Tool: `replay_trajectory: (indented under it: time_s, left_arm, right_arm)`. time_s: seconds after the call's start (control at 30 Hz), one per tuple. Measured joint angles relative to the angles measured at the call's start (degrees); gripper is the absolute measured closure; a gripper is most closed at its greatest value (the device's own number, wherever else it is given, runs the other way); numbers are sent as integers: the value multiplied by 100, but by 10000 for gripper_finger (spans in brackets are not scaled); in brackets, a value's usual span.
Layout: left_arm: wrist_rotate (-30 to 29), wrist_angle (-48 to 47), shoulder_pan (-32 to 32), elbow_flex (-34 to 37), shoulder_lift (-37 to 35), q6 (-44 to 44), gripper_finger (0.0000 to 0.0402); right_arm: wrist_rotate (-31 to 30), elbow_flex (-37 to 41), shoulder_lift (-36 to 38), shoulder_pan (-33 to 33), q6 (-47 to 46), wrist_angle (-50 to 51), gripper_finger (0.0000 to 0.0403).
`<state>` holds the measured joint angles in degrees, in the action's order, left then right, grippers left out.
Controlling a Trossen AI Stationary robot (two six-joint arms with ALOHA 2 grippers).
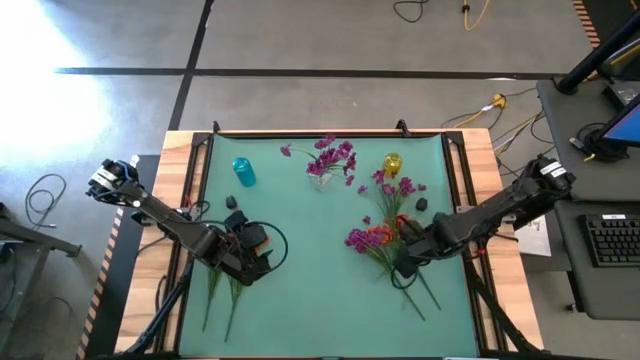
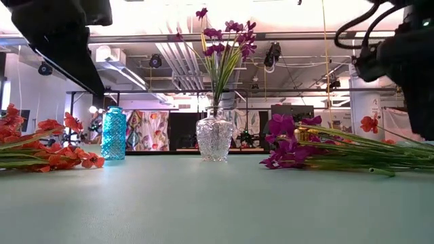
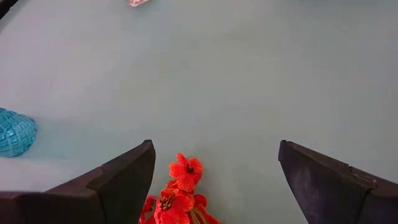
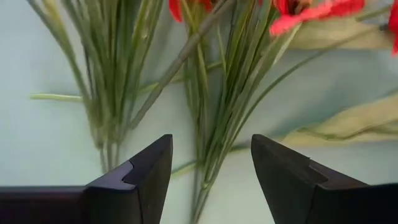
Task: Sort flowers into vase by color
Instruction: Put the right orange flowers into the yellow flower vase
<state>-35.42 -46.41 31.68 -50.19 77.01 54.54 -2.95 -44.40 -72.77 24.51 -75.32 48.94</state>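
My table (image 1: 300, 300) wears a plain teal-green mat framed in pale wood. The clear vase (image 1: 320, 177) holds magenta flowers (image 1: 333, 155); the textured vase (image 1: 244, 172) is turquoise, another (image 1: 392, 164) yellow. Orange-red flowers (image 3: 179, 196) lie between my dark left claw (image 3: 214, 180) fingers.

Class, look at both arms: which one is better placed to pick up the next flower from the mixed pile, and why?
Probably the right. Its gripper is open just above the pile's green stems, one stem lined up between the fingers. The left gripper is open over a separate orange flower across the table.
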Motion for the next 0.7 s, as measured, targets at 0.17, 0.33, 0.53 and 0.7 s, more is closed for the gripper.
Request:
replay_trajectory:
  time_s: [0.17, 0.33, 0.53, 0.7]
  left_arm:
    - [4, 1, 0, 9, 187, 2, 75]
    - [5, 2, 0, 9, 300, 2, 75]
    - [6, 4, 0, 9, 310, 42, 75]
    - [-7, 7, 0, 9, 302, 42, 75]
  right_arm:
    - [185, 0, -43, -164, 91, -223, 190]
    - [117, 7, -95, -247, 97, -218, 156]
    - [-7, 29, -416, -244, 104, -188, 114]
    - [0, 35, -845, -244, 188, -209, 106]
